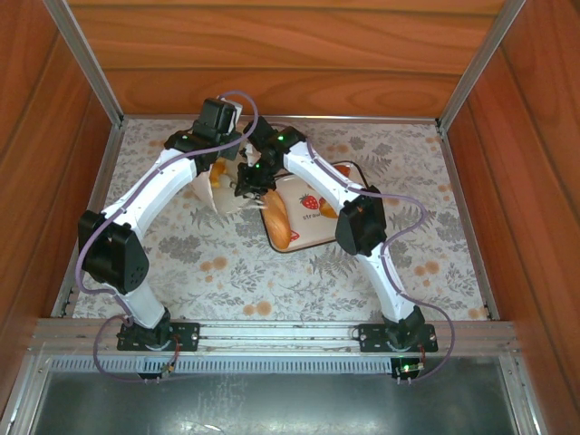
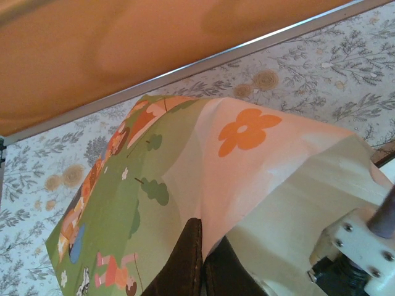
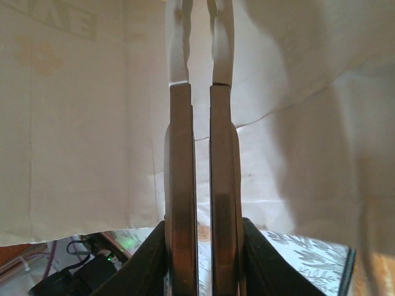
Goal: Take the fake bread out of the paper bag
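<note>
left claw [image 2: 200,262] pinched tight on printed wall of paper bag [image 2: 247,160] | right claw [image 3: 200,61] narrowed to a slit, seemingly inside bag, catch impossible to tell | best: pin bag down, lift straight up past rim | fake bread [image 1: 277,224] golden, smooth, on tray [image 1: 313,239] right of bag on counter [image 1: 227,263]

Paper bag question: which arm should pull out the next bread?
Probably the right. Its fingers point into the paper bag, with white paper all around them. The left fingers are pinching the bag's picture-printed side, seemingly holding it steady.
</note>
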